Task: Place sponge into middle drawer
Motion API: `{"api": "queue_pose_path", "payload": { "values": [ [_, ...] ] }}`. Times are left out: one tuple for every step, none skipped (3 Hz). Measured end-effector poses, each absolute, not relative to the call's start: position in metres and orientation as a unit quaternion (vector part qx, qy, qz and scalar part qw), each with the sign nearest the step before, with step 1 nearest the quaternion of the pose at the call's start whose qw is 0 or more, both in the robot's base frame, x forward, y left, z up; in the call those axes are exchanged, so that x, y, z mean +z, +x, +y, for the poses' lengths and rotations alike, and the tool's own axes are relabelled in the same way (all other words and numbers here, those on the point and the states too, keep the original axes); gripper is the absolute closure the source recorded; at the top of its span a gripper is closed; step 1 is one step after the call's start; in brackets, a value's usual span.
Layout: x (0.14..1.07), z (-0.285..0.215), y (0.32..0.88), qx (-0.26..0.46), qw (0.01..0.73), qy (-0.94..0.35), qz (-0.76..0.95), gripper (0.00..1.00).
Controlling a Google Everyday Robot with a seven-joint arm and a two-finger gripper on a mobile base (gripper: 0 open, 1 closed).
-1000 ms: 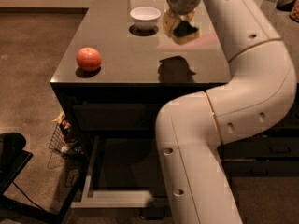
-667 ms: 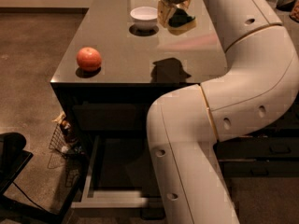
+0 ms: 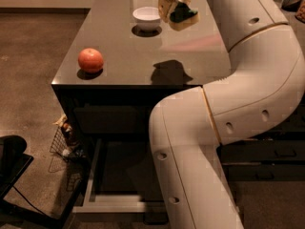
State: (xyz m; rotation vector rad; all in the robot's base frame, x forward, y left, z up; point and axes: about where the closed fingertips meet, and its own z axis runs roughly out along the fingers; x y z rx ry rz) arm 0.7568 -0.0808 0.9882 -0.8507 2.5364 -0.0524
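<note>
My gripper [image 3: 177, 7] is at the top of the camera view, above the far part of the dark tabletop [image 3: 119, 46]. It is shut on the sponge [image 3: 185, 16], which shows a green layer over a yellow body and hangs above the table, casting a shadow nearer the front edge. The middle drawer [image 3: 91, 175] stands pulled open below the table front, with pale grey sides, a pale front rim and a dark floor. My white arm [image 3: 238, 94] covers its right part.
A white bowl [image 3: 147, 15] sits on the table just left of the gripper. An orange-red round fruit [image 3: 90, 60] lies near the table's front left corner. A wire basket [image 3: 64, 142] and a black object [image 3: 12, 161] stand on the floor at left.
The gripper with the sponge has moved up and a little to the left, away from the tabletop. The arm's elbow has swung left and now covers more of the drawer.
</note>
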Motion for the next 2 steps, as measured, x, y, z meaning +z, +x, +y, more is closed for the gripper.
{"api": "queue_pose_path", "payload": {
  "values": [
    [1.018, -0.080, 0.737, -0.027, 0.246, -0.291, 0.924, 1.00],
    [1.031, -0.074, 0.726, -0.028, 0.263, -0.275, 0.925, 1.00]
  ]
}}
